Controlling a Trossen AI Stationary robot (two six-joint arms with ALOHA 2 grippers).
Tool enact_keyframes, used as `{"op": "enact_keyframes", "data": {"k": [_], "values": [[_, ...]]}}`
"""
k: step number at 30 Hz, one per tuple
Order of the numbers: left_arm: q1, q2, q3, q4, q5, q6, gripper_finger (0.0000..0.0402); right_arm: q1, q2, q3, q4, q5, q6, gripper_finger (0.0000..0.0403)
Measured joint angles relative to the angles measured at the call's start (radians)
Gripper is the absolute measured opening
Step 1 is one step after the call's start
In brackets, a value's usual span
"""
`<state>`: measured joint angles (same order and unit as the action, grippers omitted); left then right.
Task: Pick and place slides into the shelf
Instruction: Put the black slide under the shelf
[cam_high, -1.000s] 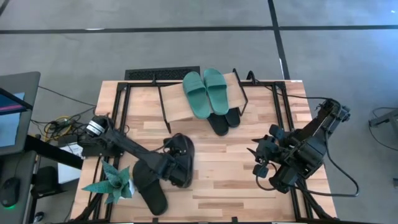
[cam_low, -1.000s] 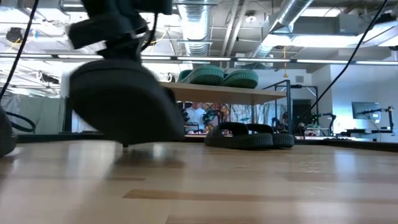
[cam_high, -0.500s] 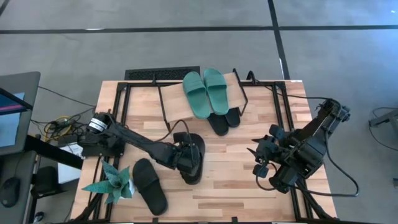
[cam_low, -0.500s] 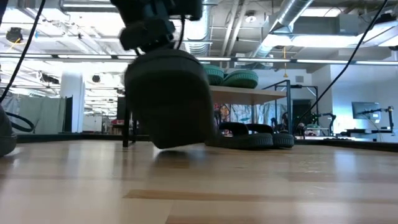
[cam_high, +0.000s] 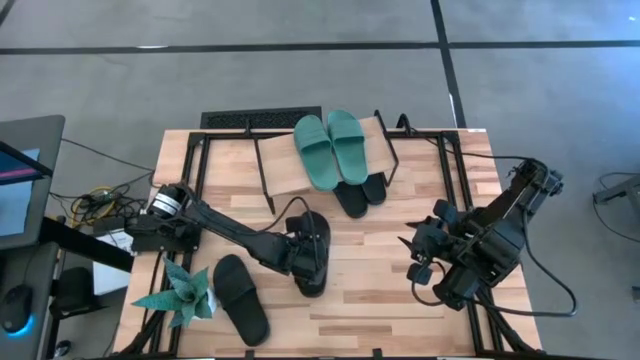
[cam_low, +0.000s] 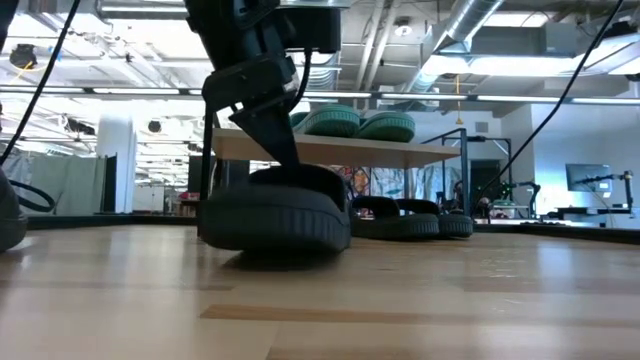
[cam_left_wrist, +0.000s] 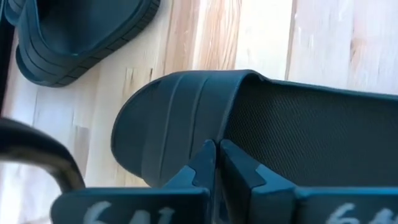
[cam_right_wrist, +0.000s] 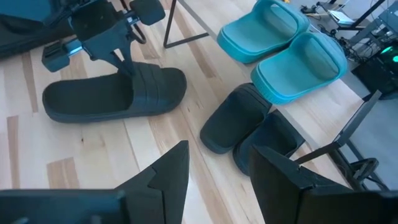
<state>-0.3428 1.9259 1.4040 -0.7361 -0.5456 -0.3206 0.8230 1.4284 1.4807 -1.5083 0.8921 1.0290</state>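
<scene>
A black slide (cam_high: 313, 252) lies near the table's middle, with my left gripper (cam_high: 296, 256) shut on its strap; the low view shows the slide (cam_low: 275, 208) with its sole on the wood. Another black slide (cam_high: 241, 298) lies at the near left. The shelf (cam_high: 290, 168) stands at the far middle, with two teal slides (cam_high: 331, 148) on its slanted plank and two black slides (cam_high: 360, 192) on the table under it. My right gripper (cam_high: 420, 256) hangs open above the table's right side, holding nothing. My left gripper pinches the black slide's wide strap (cam_left_wrist: 186, 118) between its two fingers, at the strap edge that faces the footbed (cam_left_wrist: 311, 143). The fingers slant down from the table's left. The slide sits flat with its sole on the table.
A teal paper plant (cam_high: 181, 296) stands at the near left corner, beside the loose black slide. Bare wood (cam_high: 370, 280) lies between the two grippers. Cables (cam_high: 545, 270) trail off the right arm past the table's right edge.
My left gripper has carried the black slide toward the table's right and a little toward the shelf, then lowered it. The slide hung tilted, clear of the wood; now it lies flat on its sole. The gripper stays shut on the strap.
</scene>
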Motion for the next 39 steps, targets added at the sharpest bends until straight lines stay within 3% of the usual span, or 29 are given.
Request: {"op": "enact_keyframes", "data": {"k": [14,22,31,39], "values": [[0.009,0.000,0.004,-0.010,0.029,0.027,0.0084,0.000,0.000,0.000,0.002,0.001,0.003,0.0154],[0.010,0.000,0.004,-0.011,0.035,0.132,0.0124,0.000,0.000,0.000,0.002,0.006,0.003,0.0154],[0.017,0.009,0.004,-0.012,0.045,0.224,0.0109,0.000,0.000,0.000,0.002,0.007,0.003,0.0154],[0.036,0.009,0.002,-0.008,0.023,0.191,0.0053,0.000,0.000,0.000,0.002,0.007,0.002,0.0154]]}}
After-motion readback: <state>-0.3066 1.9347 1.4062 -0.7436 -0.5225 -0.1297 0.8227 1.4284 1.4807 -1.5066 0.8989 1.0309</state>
